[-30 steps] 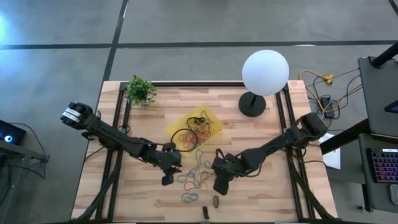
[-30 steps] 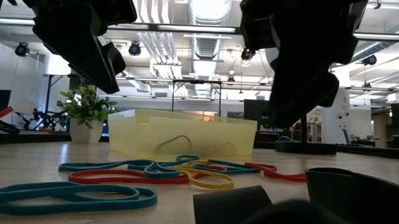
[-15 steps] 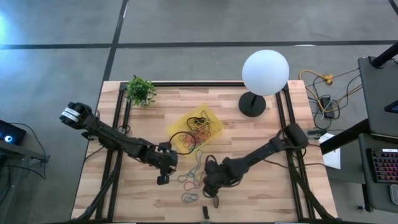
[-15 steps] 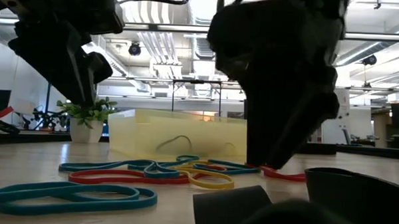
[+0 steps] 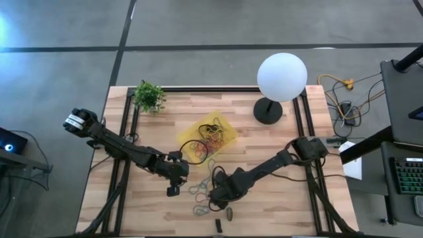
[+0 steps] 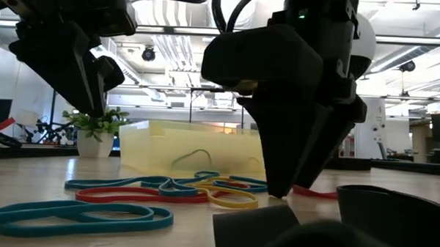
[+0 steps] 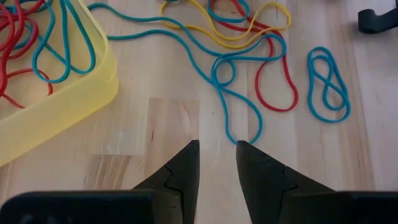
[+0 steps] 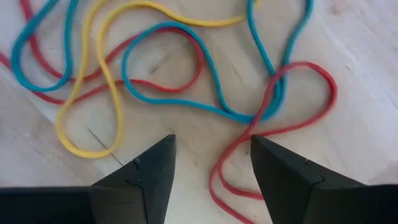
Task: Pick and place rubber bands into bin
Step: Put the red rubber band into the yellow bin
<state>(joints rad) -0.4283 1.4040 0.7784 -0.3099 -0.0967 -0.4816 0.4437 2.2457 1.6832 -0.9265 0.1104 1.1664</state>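
While the right gripper (image 5: pixel 215 196) hangs spread over loose rubber bands (image 5: pixel 206 185), the bin (image 5: pixel 223 125) lies diagonal toward 1 o'clock; left gripper (image 5: pixel 173 190) parted, empty.

Tangled rubber bands (image 5: pixel 210 187) beside yellow bin (image 5: pixel 227 129)

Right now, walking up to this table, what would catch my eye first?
Probably the tangle of coloured rubber bands on the wooden table, with the right gripper lowered over it, fingers open. Behind it sits a yellow bin already holding some bands, and a big white lamp globe glows at the far right corner.
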